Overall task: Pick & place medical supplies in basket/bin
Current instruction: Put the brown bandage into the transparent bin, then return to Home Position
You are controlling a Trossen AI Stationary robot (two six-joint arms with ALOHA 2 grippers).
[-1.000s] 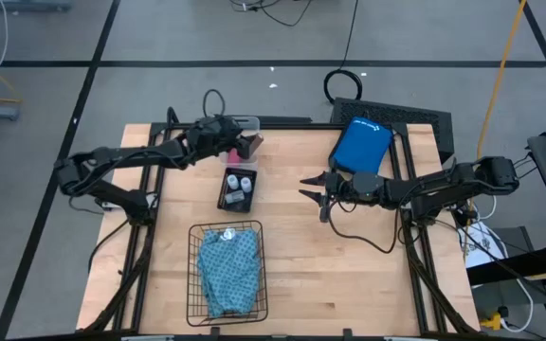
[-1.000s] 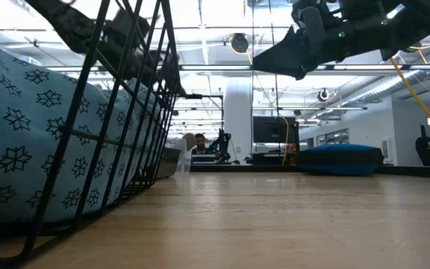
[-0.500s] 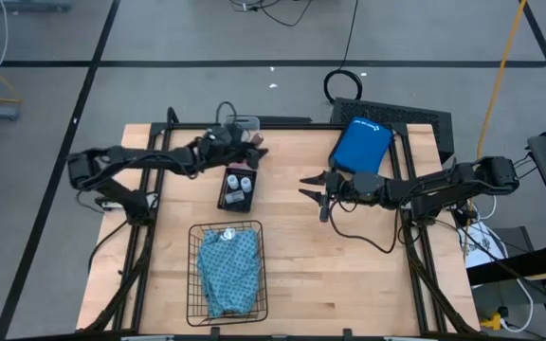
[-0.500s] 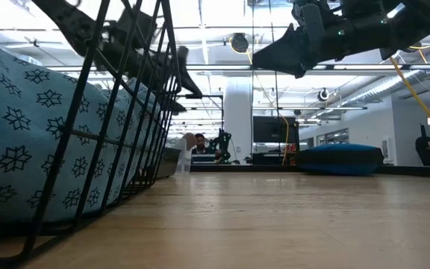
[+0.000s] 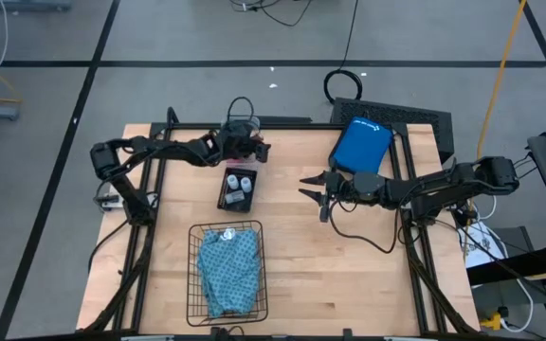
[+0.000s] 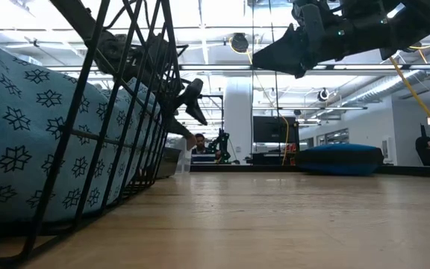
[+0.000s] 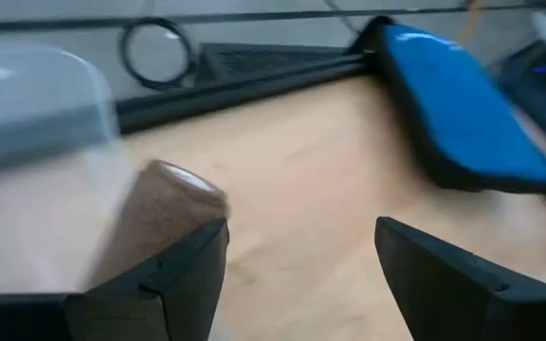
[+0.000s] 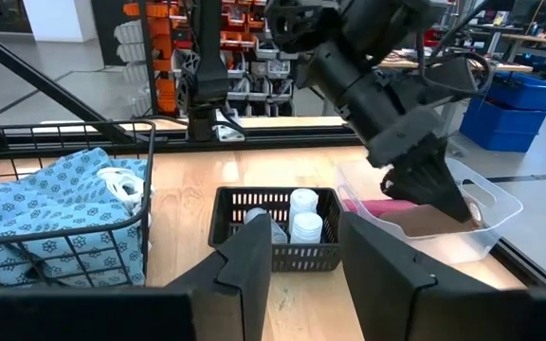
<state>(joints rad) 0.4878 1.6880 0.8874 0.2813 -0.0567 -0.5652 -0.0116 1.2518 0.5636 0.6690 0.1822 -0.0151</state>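
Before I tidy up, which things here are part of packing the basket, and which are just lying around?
Job:
wire basket
teal cloth, in the basket
white-capped vials in the small tray
pink roll and brown roll in the clear box

Lying about:
blue pouch

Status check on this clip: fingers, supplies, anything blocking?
Left gripper open over clear plastic box, beside brown roll. Right gripper open, idle mid-table. Teal cloth in basket; vials in small tray. Nothing blocking.
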